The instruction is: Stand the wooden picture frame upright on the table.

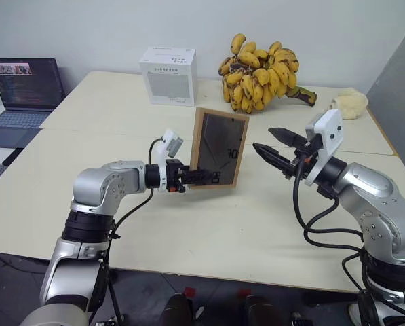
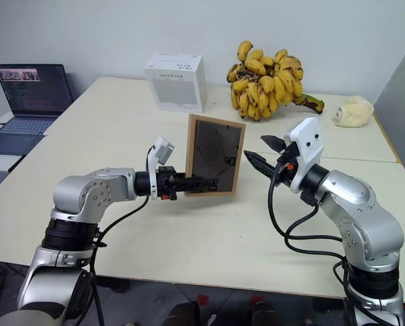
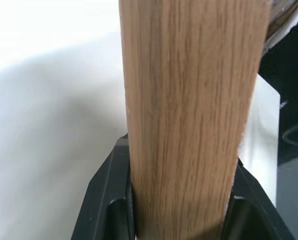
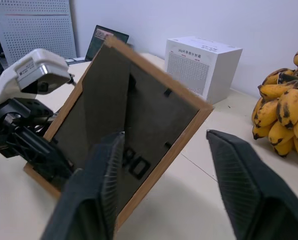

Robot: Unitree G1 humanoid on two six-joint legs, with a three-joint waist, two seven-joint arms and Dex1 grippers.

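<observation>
While my left gripper [image 1: 201,178] pinches its lower corner: the wooden picture frame [image 1: 220,146] is held upright, dark back panel toward me; whether its base touches the table [image 1: 188,231] I cannot tell
Left claw: closed on the frame's wooden edge — gripped low, I judge, so the frame can pivot into standing
Right gripper [image 1: 275,149]: jaws spread wide, holding nothing; hovers just beside the frame's right edge, apart from it
Stand: seems to lie flat against the back panel — likely why my right claw waits nearby
Behind: white cardboard box [image 1: 168,75]; banana bunch [image 1: 260,75]; laptop [image 1: 24,88] far left
</observation>
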